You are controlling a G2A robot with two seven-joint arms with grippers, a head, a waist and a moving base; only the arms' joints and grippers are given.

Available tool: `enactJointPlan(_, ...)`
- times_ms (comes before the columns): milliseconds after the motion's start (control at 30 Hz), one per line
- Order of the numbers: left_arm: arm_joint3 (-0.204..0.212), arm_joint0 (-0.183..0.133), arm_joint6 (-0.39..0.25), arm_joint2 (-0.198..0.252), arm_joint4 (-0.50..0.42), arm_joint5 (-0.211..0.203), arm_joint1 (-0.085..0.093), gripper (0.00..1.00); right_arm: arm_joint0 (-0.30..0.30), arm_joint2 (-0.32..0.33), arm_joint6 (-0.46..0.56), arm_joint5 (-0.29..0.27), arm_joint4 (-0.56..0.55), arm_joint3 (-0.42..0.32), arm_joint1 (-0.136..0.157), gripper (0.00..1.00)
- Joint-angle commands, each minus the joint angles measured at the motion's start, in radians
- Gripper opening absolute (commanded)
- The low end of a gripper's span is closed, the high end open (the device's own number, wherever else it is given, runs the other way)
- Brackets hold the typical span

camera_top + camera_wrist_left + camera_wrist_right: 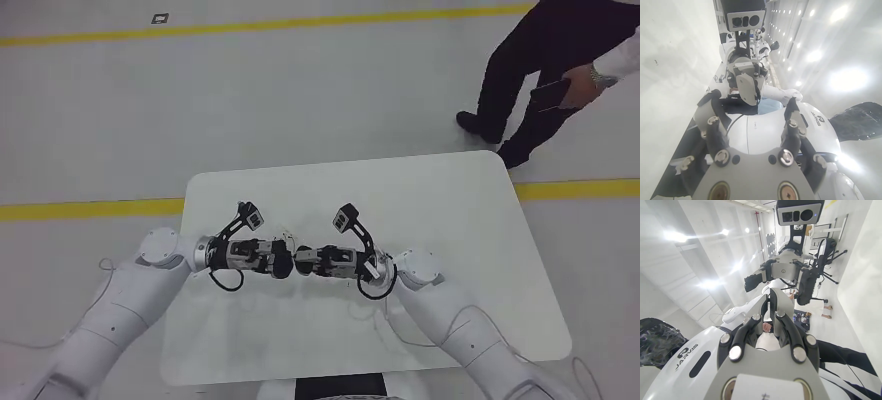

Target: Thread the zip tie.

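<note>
Evidently we hold our empty, wide-spread left gripper (753, 97) facing our nearly closed right gripper (768, 298) over the white rounded table (480, 200) for threading, unsure whether the latter pinches anything.

Top view: whatever's btwn left hand (285, 264) & right hand (303, 262) too small to tell.

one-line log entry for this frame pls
left gripper: open | right gripper: shut | pose: facing each other, tips close, over middle of table | threading: cannot tell
</note>
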Motion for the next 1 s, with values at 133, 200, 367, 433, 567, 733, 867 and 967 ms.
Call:
enactJointPlan(133,-0.009,0.012,-0.004,-0.014,0.007,-0.001,0.002,0.35,-0.008,0.007,-0.029,0.006,-0.045,-0.014,0.008,0.00)
enactJointPlan(200,-0.013,0.016,-0.005,-0.019,0.008,-0.001,0.003,0.33,-0.012,0.011,-0.037,0.008,-0.057,-0.020,0.011,0.00)
enactJointPlan(367,-0.021,0.026,-0.005,-0.029,0.015,0.000,0.004,0.33,-0.020,0.016,-0.049,0.013,-0.077,-0.033,0.016,0.00)
enactJointPlan(433,-0.024,0.030,-0.003,-0.032,0.023,0.002,0.005,0.33,-0.023,0.017,-0.052,0.015,-0.081,-0.039,0.019,0.00)
enactJointPlan(567,-0.031,0.037,0.005,-0.040,0.031,0.005,0.006,0.33,-0.028,0.013,-0.055,0.023,-0.108,-0.052,0.023,0.00)
enactJointPlan(733,-0.044,0.050,0.018,-0.050,0.039,0.002,0.007,0.27,-0.033,0.008,-0.065,0.026,-0.122,-0.058,0.026,0.00)
enactJointPlan(867,-0.053,0.055,0.026,-0.054,0.058,0.006,0.008,0.23,-0.034,0.008,-0.070,0.020,-0.120,-0.061,0.028,0.00)
enactJointPlan(967,-0.060,0.060,0.032,-0.056,0.067,0.008,0.008,0.21,-0.036,0.008,-0.072,0.019,-0.118,-0.063,0.030,0.00)
